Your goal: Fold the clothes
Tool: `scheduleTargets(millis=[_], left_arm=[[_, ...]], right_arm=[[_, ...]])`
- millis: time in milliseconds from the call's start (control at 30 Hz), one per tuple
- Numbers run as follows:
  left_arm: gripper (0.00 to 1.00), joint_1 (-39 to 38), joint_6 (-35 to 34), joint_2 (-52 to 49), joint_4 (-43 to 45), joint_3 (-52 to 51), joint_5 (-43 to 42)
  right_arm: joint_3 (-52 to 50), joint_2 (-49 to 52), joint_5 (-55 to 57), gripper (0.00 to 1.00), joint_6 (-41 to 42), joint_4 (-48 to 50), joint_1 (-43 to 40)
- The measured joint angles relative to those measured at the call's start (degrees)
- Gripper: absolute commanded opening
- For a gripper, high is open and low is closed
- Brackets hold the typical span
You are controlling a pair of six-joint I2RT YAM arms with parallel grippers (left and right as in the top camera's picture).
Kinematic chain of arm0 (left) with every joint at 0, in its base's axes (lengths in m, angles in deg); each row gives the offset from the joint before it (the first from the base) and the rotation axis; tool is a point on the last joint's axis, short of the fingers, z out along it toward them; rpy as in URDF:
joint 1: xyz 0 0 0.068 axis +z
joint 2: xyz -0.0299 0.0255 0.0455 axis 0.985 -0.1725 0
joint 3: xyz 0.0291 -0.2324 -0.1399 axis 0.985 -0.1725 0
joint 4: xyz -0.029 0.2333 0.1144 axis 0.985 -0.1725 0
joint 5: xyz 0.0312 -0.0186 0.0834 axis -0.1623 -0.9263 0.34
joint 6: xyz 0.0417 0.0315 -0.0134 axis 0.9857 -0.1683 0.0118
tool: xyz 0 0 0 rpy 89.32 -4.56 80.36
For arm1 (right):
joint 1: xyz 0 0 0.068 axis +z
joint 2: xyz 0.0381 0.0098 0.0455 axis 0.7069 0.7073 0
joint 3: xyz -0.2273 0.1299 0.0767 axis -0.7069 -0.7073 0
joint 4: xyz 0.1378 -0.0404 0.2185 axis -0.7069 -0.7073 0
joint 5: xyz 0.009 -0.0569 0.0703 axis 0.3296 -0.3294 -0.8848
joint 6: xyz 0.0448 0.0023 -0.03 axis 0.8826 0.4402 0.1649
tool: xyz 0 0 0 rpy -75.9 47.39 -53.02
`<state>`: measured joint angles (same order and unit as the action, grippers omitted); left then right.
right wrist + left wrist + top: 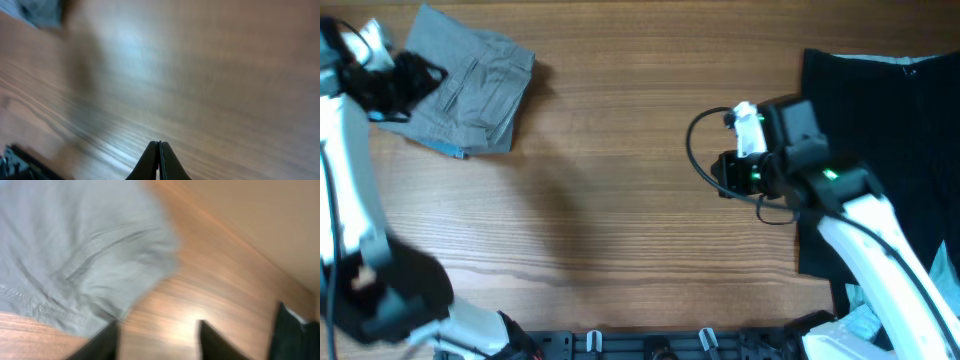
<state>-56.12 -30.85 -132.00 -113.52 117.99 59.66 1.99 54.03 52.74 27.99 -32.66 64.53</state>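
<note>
One pair of shorts, overhead: compact at 10 o'clock, prob. folded, maybe tidying remains; left gripper at its 9 o'clock edge. L wrist: jaws wide, empty. R wrist: right gripper pinched closed over table.

The brown wood-grain desk carries clothing in two places, well apart. The plain grey woven shorts lie in a compact, roughly folded bundle at its far left corner, stitched seams facing up. A small blue sliver shows at the bundle's near edge; it may be a label, though the view is too coarse to tell. The large black cloth garment lies spread flat over the desk's right side.
</note>
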Motion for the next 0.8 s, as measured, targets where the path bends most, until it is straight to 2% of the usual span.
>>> scheduleTargets(millis=[33,67,100,133,167,200,333,400,533,800], left_arm=[[0.83,-0.37,0.98,3.72,-2.03,1.55,-0.63],[1.00,-0.81,1.97,7.89,-3.82,2.64,-1.16],[1.00,-1.16,2.60,11.10,-5.44,3.30,-1.36],[1.00,-1.81,3.32,16.48,-8.33,4.09,-1.29],[1.00,-2.14,3.67,19.39,-10.14,4.28,-1.20],[1.00,-2.29,4.04,23.06,-13.05,4.55,-0.44],[1.00,-2.40,4.87,33.07,-23.26,4.59,4.24],[1.00,-2.40,4.92,36.00,-25.46,4.52,6.19],[1.00,-2.40,5.29,40.04,-26.69,4.48,8.59],[1.00,-2.40,5.31,44.83,-26.99,4.26,10.01]], right_arm=[[1.20,-2.29,0.68,0.12,-0.26,0.17,0.00],[2.32,-4.90,1.51,0.21,-0.61,0.20,0.00],[2.64,-5.68,1.68,0.47,-0.79,0.22,0.00],[4.26,-10.16,2.58,0.63,-0.79,0.48,0.00],[4.68,-12.20,2.84,0.91,-0.98,0.98,0.00],[4.83,-14.86,3.19,0.99,-1.18,1.49,0.02],[5.27,-24.37,5.29,1.00,-1.53,1.38,0.02],[5.38,-26.91,6.36,1.00,-1.60,1.01,0.02],[5.40,-29.90,8.02,1.00,-1.64,0.55,0.00],[5.40,-29.62,8.98,1.00,-1.62,-1.90,0.00]])
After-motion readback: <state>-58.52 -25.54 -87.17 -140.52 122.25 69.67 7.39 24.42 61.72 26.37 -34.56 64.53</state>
